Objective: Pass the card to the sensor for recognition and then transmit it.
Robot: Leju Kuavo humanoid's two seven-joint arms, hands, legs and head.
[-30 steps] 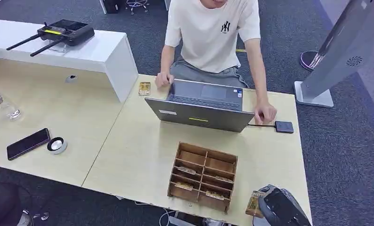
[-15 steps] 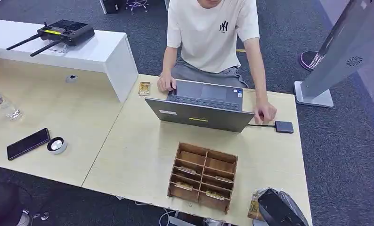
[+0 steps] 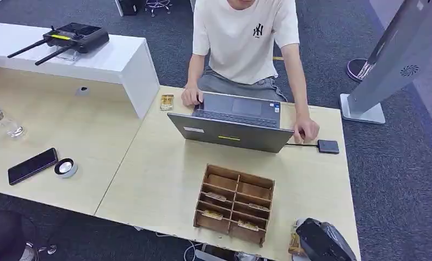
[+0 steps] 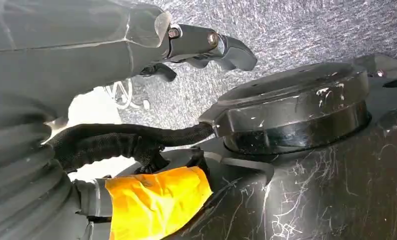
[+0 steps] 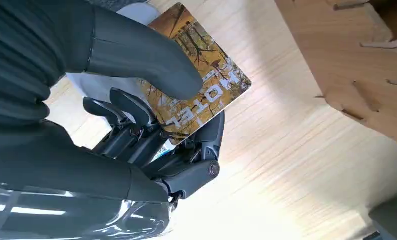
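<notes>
Now right hand (image 5: 151, 107) fingers clamped on card (image 5: 206, 87), left hand (image 4: 196, 47) fingers curled, holding nothing

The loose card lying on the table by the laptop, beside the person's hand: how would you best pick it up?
The card lies flat on the table, so little but its thin edges can be caught. Probably best: come from above and pinch its two long edges, or slide it to the table edge just beyond it, then take face and back.
</notes>
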